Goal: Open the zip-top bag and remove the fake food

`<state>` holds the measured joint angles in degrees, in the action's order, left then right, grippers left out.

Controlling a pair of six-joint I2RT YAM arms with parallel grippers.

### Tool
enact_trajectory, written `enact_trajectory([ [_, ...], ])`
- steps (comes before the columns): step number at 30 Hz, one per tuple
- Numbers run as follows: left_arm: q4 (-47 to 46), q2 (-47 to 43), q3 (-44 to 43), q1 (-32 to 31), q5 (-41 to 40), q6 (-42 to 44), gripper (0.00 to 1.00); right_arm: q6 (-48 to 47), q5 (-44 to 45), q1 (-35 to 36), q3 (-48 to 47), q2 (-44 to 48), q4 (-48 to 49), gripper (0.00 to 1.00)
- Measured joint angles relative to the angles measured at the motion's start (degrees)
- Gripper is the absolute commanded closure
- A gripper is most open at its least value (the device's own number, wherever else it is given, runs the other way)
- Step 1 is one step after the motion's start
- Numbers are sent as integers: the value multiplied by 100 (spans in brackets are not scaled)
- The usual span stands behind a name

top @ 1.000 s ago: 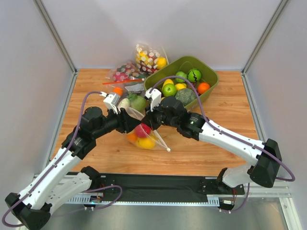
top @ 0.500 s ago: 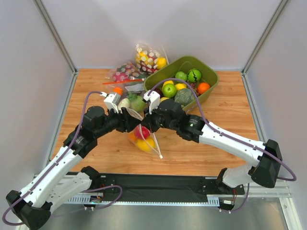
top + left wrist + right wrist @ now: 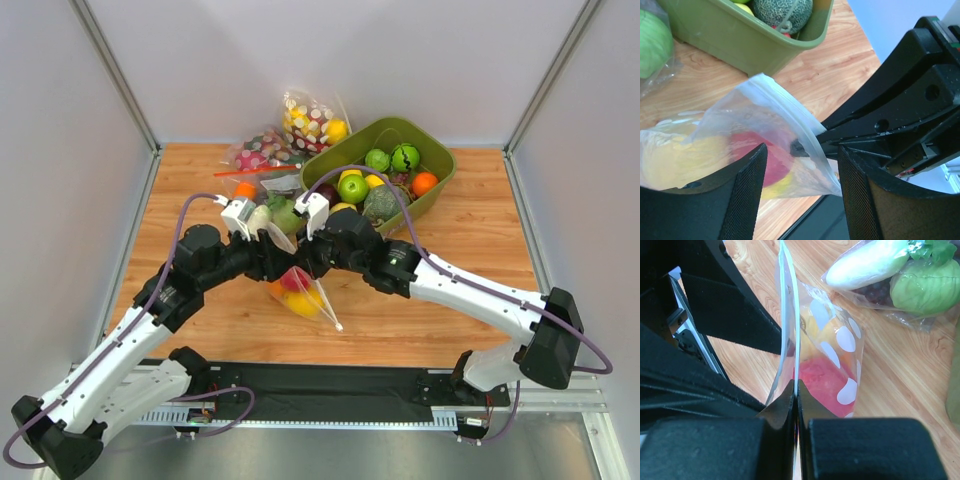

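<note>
The zip-top bag [image 3: 300,296], clear with white dots, hangs between my two grippers above the wood table. Inside it is the fake food: a red fruit [image 3: 822,382], with yellow and orange pieces [image 3: 298,302] under it. My right gripper [image 3: 796,390] is shut on the bag's pale zip edge, which runs up between its fingers; it also shows in the top view [image 3: 304,262]. My left gripper [image 3: 802,195] is open, with its pads on either side of the bag's hanging top corner [image 3: 805,130] and not touching it. In the top view the left gripper [image 3: 275,265] sits just left of the bag.
A green bin [image 3: 440,165] of fruit and vegetables stands at the back right, its wall close in the left wrist view [image 3: 740,45]. A bag of white and green vegetables [image 3: 275,212] lies just behind the grippers. Two more bags [image 3: 312,122] lie at the back wall.
Both wrists have hardly moved, still at the bag. The bag's loose lower strip has swung from the right toward the near side.
</note>
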<state>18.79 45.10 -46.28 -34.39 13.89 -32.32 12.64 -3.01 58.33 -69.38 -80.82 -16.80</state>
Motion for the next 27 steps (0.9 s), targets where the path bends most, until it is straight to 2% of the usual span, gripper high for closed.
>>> enact_trajectory([
  [4,81,4,20,-68,-57,9,35,2,0,0,-4,-55,4,100],
  [7,221,7,20,-87,-205,31,44,2,0,0,-7,-59,2,100],
  [8,275,11,20,-87,-245,39,57,2,0,0,-7,-59,11,100],
  [10,356,13,26,-87,-310,31,68,2,2,0,-7,-59,13,100],
  [11,374,13,33,-87,-334,44,78,2,4,0,-7,-57,13,100],
  [13,400,11,57,-87,-380,63,84,2,13,0,-7,-52,13,100],
  [14,431,11,61,-87,-398,83,92,2,13,0,-7,-48,13,100],
  [16,476,2,61,-87,-417,122,100,2,13,0,-7,-42,15,100],
  [21,898,-127,-57,-87,-542,446,100,2,11,0,-11,0,-11,100],
  [27,2039,111,-1222,-87,-457,1062,100,2,107,-17,-59,195,-188,100],
])
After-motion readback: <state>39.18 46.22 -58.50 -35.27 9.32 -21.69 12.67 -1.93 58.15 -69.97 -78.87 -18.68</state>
